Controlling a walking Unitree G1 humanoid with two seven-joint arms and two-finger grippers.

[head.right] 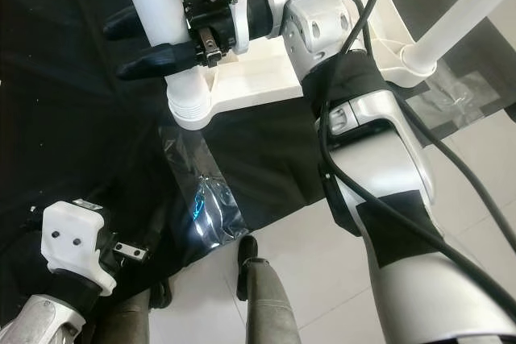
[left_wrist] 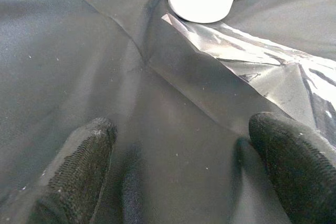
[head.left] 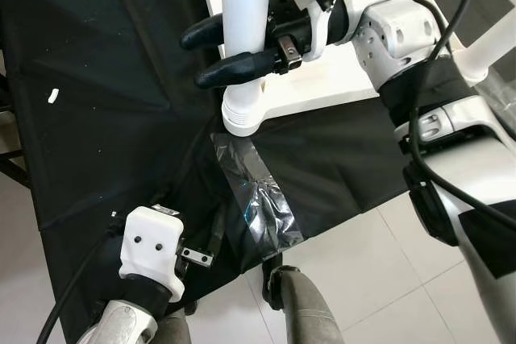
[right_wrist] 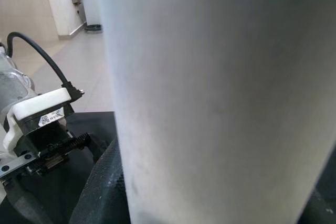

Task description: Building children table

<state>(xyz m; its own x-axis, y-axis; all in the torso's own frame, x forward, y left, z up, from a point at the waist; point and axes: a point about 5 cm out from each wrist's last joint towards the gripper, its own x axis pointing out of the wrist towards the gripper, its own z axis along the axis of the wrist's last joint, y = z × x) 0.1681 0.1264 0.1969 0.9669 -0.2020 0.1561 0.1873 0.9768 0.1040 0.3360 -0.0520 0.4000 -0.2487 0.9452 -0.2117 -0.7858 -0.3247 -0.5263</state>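
Your left tool [left_wrist: 178,171] hangs low over the black cloth [head.left: 97,78], fingers spread and released, its wrist partly cut off by the frame. Beside it a crinkled clear plastic wrap [head.left: 262,207] lies on the cloth, past whose edge pale floor tiles [head.left: 379,279] show. Your right tool [head.left: 234,50] is clenched around the white table leg [head.left: 242,6], whose top runs out of frame and whose foot stands at the corner of the white tabletop [head.left: 339,78].

White table leg [right_wrist: 220,98] close up; black pincer finger [right_wrist: 102,190] against it; other arm's wrist [right_wrist: 37,129] beyond.
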